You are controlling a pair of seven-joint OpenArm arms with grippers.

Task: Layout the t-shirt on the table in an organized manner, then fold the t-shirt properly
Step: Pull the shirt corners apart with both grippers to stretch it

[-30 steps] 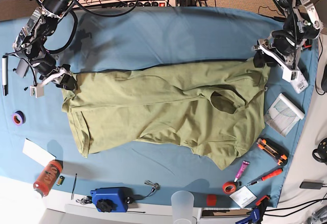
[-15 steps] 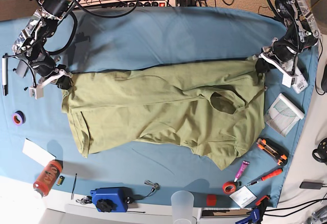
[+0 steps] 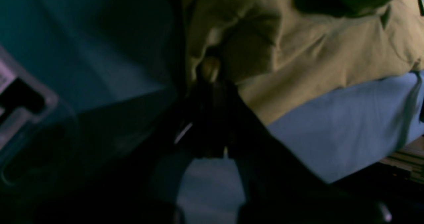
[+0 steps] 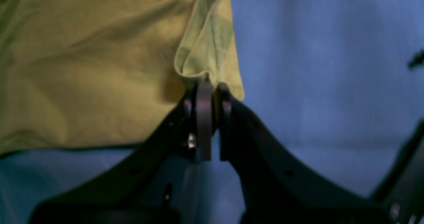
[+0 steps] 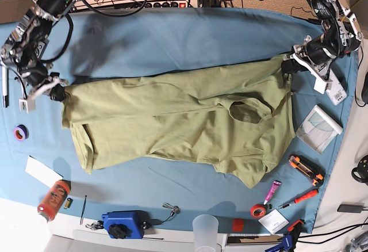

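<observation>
Both claws, left (image 5: 286, 65) and right (image 5: 56, 92), are pinching shirt (image 5: 178, 125) corners; pulling apart evenly, low over the counter (image 5: 190, 39), should flatten it.

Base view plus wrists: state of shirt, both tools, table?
t-shirt: spread but wrinkled, unfolded, pinched at two far corners.
left tool: shut on the t-shirt.
right tool: shut on the t-shirt.
table: blue cloth on it, clutter along its edges.

No legible text, label or number on anything in view.
</observation>
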